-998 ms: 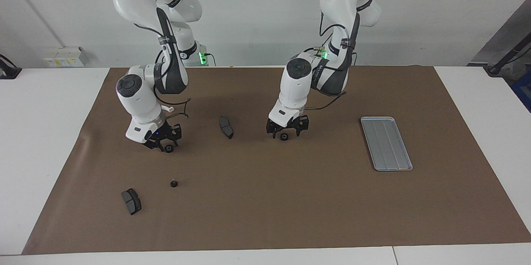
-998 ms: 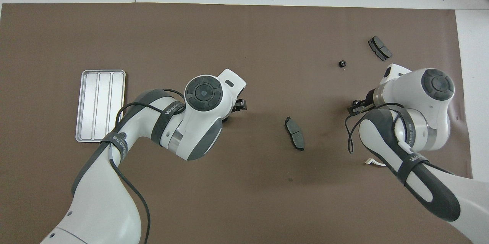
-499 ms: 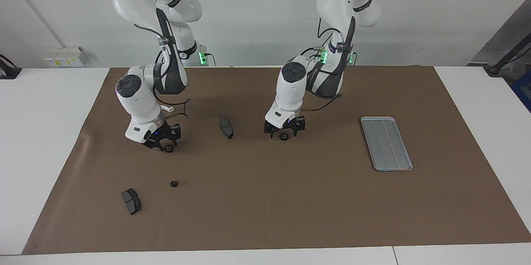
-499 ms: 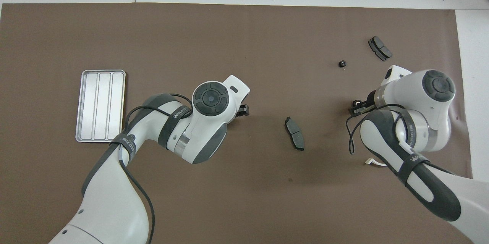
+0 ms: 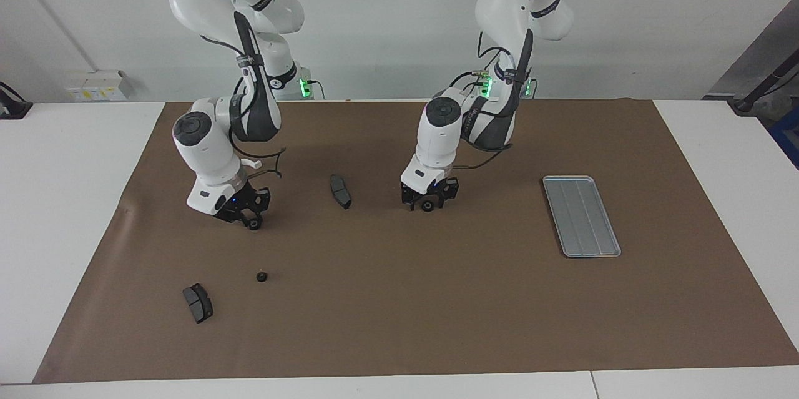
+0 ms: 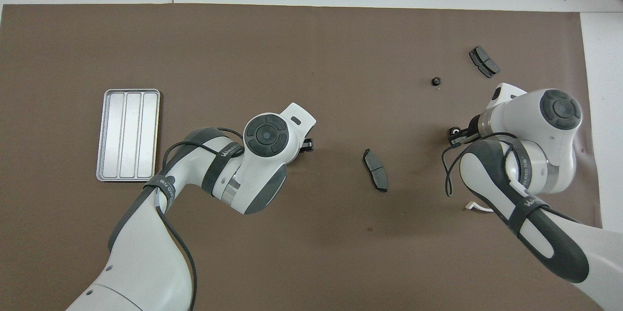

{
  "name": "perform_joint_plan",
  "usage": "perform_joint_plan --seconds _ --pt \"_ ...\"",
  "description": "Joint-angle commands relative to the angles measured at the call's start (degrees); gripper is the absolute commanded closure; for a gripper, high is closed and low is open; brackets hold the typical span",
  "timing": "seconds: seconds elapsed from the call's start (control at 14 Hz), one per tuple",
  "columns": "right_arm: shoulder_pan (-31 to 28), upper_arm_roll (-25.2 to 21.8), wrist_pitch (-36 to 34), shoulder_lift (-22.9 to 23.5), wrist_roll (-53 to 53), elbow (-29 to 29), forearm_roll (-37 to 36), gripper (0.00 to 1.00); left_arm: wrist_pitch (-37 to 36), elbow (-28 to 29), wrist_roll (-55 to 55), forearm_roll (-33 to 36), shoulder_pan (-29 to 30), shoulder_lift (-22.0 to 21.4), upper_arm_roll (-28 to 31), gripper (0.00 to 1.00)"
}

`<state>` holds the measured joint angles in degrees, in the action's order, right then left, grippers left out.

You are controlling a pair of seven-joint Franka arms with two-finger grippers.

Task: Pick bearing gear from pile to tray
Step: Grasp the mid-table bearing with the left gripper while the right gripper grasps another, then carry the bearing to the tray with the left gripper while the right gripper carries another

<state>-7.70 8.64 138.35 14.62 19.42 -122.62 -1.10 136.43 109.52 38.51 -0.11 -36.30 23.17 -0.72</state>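
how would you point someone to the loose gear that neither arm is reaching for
Start at the brown mat and go to the right arm's end. There a tiny black round gear lies alone, farther from the robots than the right hand. The brake pad beside it is bigger and flat.

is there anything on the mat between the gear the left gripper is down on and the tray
Nothing visible. The left gripper is down around a small black gear on the brown mat, and the stretch of mat from there to the tray, toward the left arm's end, is bare. The nearest brake pad lies toward the right arm's end.
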Motion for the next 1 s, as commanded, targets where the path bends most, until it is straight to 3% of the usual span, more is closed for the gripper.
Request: perform_joint_plan --seconds 0.0,0.29,0.64,0.93 --pt "0.0 0.4 -0.1 -1.3 -1.5 -0.3 1.1 1.00 1.0 1.8 0.7 -0.3 -1.4 -1.3 0.9 0.32" --pt "0.2 0.9 -6.4 -4.0 -9.5 4.1 1.1 1.00 -0.1 1.9 0.7 -0.3 -1.8 -1.6 0.8 0.41" --pt "0.3 3.8 -18.4 -4.3 -20.8 14.7 1.1 1.00 -1.3 1.9 0.4 -0.3 -1.9 -1.7 0.9 0.53" --pt "5.1 5.1 -19.8 -3.5 -33.1 18.2 1.1 1.00 -1.2 1.9 0.3 -0.3 -1.8 -1.7 0.8 0.63"
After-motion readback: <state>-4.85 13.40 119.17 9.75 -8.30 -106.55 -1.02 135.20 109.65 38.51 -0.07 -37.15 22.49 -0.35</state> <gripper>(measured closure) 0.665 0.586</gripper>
